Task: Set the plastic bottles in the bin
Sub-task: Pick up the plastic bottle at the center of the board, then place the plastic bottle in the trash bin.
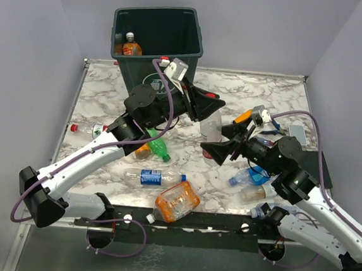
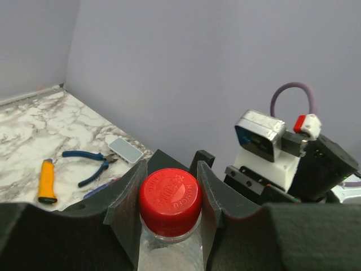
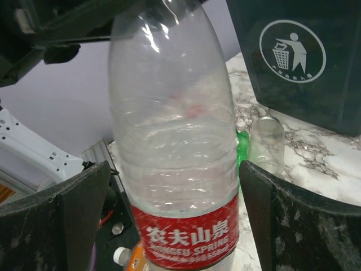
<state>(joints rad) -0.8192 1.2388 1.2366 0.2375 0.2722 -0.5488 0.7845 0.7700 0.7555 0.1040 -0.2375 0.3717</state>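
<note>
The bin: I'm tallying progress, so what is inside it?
One orange-tinted bottle with a white cap shows in the left corner of the bin. The near wall hides the floor, so more may lie unseen.

Tall dark green bin [image 1: 132, 74] stands at the far edge, an orange bottle [image 1: 132, 47] inside. A clear red-capped bottle [image 3: 175, 130] hangs upright in mid-air — a green bottle [image 1: 159, 147], blue-labelled bottle [image 1: 155, 176] and orange-tinted bottle [image 1: 176, 202] lie on their sides nearby.

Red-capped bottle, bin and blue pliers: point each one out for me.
red-capped bottle [image 2: 170, 202]: left wrist view, on its red cap.
bin [image 3: 292, 52]: right wrist view, on the litter symbol on its front wall.
blue pliers [image 2: 82, 153]: left wrist view, on the upper handle.
</note>
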